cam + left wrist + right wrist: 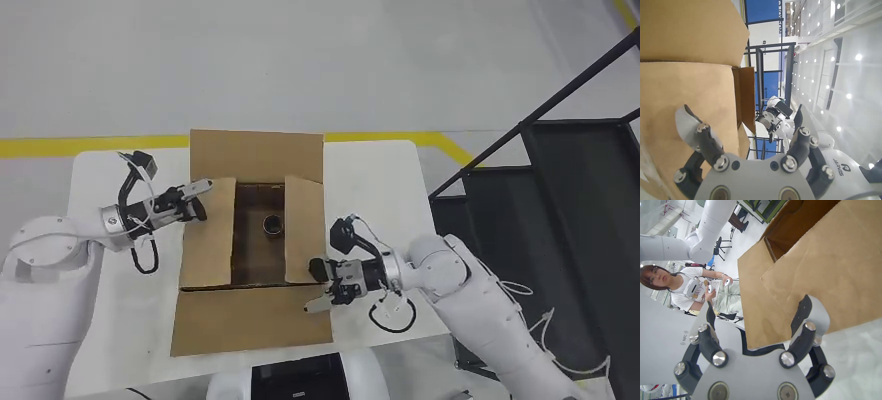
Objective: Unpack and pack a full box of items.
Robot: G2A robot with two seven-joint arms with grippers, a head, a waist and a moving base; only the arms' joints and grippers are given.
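Note:
An open cardboard box point(257, 155) stands mid-table with its far and near flaps spread outward and its side flaps leaning in over the opening. Deep inside it sits a dark round container point(271, 226). My left gripper point(203, 198) is open at the far end of the box's left flap point(207, 235); in the left wrist view one of its fingers point(687, 121) lies against that flap point(687, 91). My right gripper point(316, 287) is open at the near corner of the right flap point(305, 230). In the right wrist view the flap's edge point(762, 313) reaches between the open gripper point(757, 313) fingers. The other arm's gripper point(770, 117) shows beyond the box.
The white table point(390, 190) has bare strips on both sides of the box. A black metal stair frame point(560, 200) stands close off the table's right side. A yellow floor line point(90, 146) runs behind the table.

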